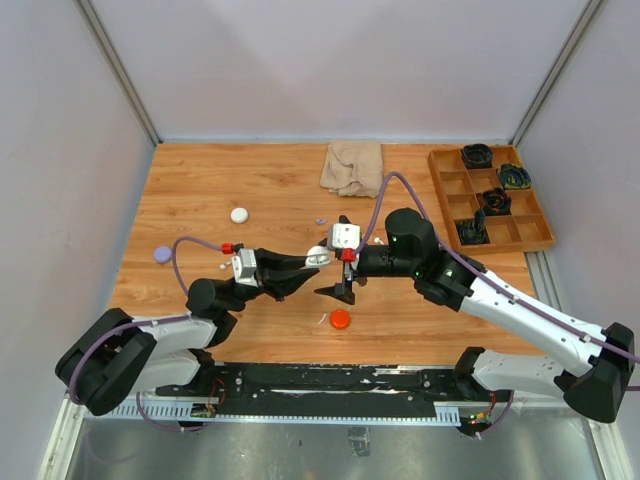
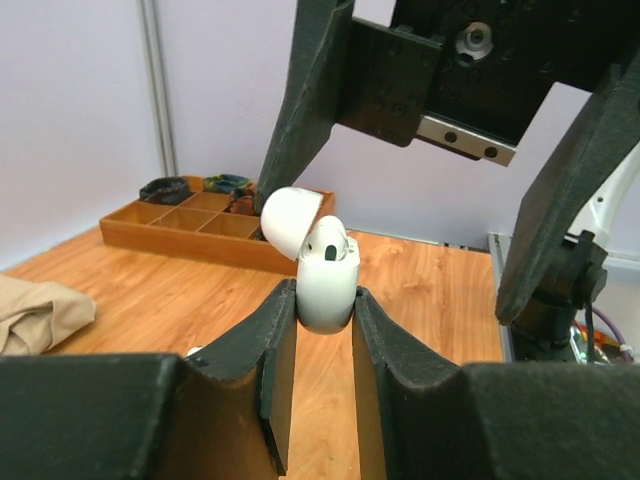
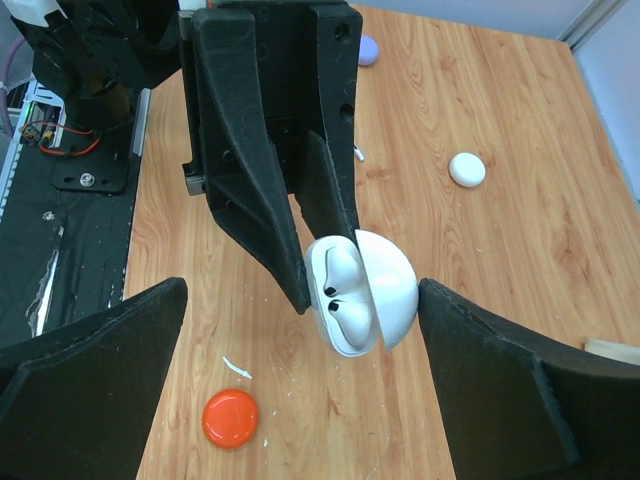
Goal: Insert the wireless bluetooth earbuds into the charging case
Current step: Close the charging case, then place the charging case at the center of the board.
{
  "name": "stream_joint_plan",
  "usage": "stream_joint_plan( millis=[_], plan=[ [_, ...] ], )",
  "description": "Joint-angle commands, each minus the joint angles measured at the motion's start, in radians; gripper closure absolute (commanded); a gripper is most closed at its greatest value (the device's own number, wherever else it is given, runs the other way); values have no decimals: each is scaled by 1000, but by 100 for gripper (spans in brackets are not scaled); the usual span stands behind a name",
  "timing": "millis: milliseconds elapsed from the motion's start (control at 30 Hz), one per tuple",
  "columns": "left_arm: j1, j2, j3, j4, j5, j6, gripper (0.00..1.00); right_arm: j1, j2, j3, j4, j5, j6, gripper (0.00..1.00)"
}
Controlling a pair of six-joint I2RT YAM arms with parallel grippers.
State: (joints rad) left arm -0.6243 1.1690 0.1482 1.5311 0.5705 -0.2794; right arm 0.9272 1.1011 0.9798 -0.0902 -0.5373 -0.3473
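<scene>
Pinching the case (image 2: 328, 285) by its lower body, the left gripper (image 2: 325, 318) is clenched on it: one finger presses each flat side, and the upper half stands clear of the tips. The case is held off the table (image 1: 200, 190), near the middle of the board, between the two arms.

The right gripper (image 1: 339, 257) is released, with its fingers (image 3: 100, 370) spread as wide as they go. In the top view one finger lies on the far side of the case and the other on the near side. The case sits in the gap between them, and one finger touches its open lid.

The case's long axis runs in line with the left fingers, base toward that wrist. Its mouth points away from that wrist, toward the right wrist camera, which looks straight into it. The lid (image 2: 290, 222) is swung back on its hinge and leans off to one side — to the left in the left wrist view, to the right in the right wrist view.

Two empty earbud wells sit side by side in the mouth, each showing a small dark spot. The earbuds are out of the case.

On the table below lie a red puck (image 3: 230, 418), a white puck (image 3: 466, 168) and a purple puck (image 1: 162, 254), all well apart from the case. Just beside the red puck is a thin white sliver (image 3: 237, 367) — too small to say what it is.
</scene>
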Motion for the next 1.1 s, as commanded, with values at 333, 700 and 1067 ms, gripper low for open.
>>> stream_joint_plan(
  millis=[333, 700, 1067],
  plan=[
    [3, -7, 41, -109, -189, -33, 100, -9, -23, 8, -20, 78, -4, 2],
    [3, -222, 92, -794, -356, -266, 96, -11, -111, -183, 190, 401, 109, 1],
    [3, -201, 170, -1298, -290, -445, 92, -13, -145, -379, 375, 591, 142, 1]
  ],
)
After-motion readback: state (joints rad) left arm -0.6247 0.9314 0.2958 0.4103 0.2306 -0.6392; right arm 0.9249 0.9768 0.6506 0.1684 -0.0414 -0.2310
